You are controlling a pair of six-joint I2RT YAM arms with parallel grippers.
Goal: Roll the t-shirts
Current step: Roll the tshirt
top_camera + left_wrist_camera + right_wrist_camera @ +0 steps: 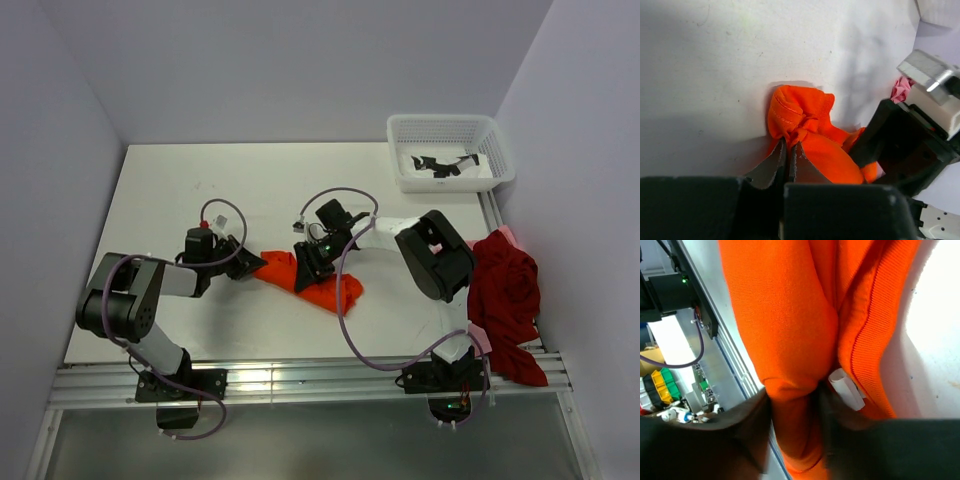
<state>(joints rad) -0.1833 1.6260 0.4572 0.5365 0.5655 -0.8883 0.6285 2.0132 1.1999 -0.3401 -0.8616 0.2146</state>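
Observation:
The orange t-shirt (322,287) lies bunched mid-table between both grippers. My left gripper (252,263) is shut on its left end; in the left wrist view the fingertips (790,147) pinch a gathered fold of the orange t-shirt (805,120). My right gripper (308,268) is opening around a thick fold of the orange t-shirt (790,330) from the far side, a white label (847,389) beside the fingers. The dark red t-shirt (505,290) lies heaped at the right table edge, with a bit of the pale pink t-shirt (510,236) showing behind it.
A white lattice basket (450,150) stands at the far right corner, holding black and white items. The metal rail (300,380) runs along the near edge. Walls close in on left, back and right.

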